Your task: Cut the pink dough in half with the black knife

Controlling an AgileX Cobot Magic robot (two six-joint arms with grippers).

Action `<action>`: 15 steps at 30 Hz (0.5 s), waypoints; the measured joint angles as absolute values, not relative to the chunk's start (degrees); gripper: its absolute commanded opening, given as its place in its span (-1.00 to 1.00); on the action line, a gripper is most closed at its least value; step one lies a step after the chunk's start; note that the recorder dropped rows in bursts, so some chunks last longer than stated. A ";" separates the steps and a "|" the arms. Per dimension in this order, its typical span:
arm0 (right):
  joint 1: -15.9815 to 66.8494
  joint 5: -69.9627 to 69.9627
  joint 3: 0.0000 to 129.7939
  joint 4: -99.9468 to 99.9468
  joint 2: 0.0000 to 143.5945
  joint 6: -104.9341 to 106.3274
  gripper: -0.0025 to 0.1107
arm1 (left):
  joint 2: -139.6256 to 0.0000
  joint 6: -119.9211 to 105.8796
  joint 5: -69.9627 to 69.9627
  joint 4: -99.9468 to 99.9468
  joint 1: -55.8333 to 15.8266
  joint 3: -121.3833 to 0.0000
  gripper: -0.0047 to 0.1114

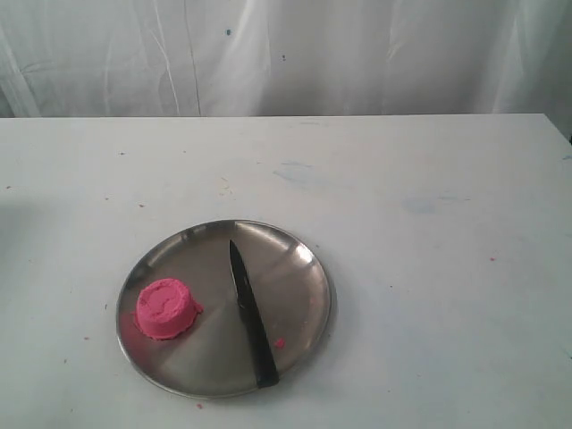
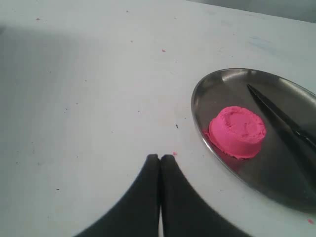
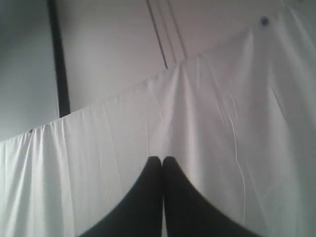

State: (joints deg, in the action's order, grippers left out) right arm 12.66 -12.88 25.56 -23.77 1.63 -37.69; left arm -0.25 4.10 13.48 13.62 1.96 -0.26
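Note:
The pink dough point(image 1: 164, 309) is one round puck on the left part of the steel plate point(image 1: 308, 264). Beside it, across the plate's middle, lies the black knife point(image 1: 250, 313), its point toward the back and its handle at the front rim. Neither gripper shows in the exterior view. In the left wrist view my left gripper point(image 2: 160, 157) is shut and empty above bare table, with the dough point(image 2: 237, 131), the knife point(image 2: 281, 121) and the plate point(image 2: 202, 91) off to one side. My right gripper point(image 3: 162, 159) is shut and empty, facing a white curtain.
The white table point(image 1: 429, 197) carries a few tiny pink crumbs, one on the plate point(image 1: 280, 342) next to the knife handle. A white curtain point(image 1: 357, 54) hangs behind the table's far edge.

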 measured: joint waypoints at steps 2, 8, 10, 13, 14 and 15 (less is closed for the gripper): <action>12.66 -15.07 29.59 -35.18 4.54 -41.74 -0.96 | -0.25 4.10 13.48 13.62 1.96 -0.26 -0.92; 12.66 -18.40 44.00 -70.29 20.28 -54.82 -0.96 | -0.25 4.10 13.37 13.62 1.96 -0.26 -0.92; 12.66 -16.71 49.21 -78.89 26.60 -58.02 -0.96 | -0.25 4.10 13.37 13.62 1.96 -0.26 -0.92; 12.66 -8.96 55.02 -88.71 35.18 -61.22 -0.96 | -0.25 4.10 13.37 13.62 1.96 -0.26 -0.92; 12.66 -4.20 56.33 -90.11 38.03 -61.80 -0.96 | -0.25 4.10 13.37 13.62 1.96 -0.26 -0.92; 12.66 1.57 57.27 -90.25 40.74 -62.23 -0.96 | -0.25 4.10 13.37 13.62 1.96 -0.26 -0.92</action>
State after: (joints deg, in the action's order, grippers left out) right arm 12.66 1.57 57.27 -90.25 40.74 -62.23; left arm -0.25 4.10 13.37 13.62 1.96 -0.26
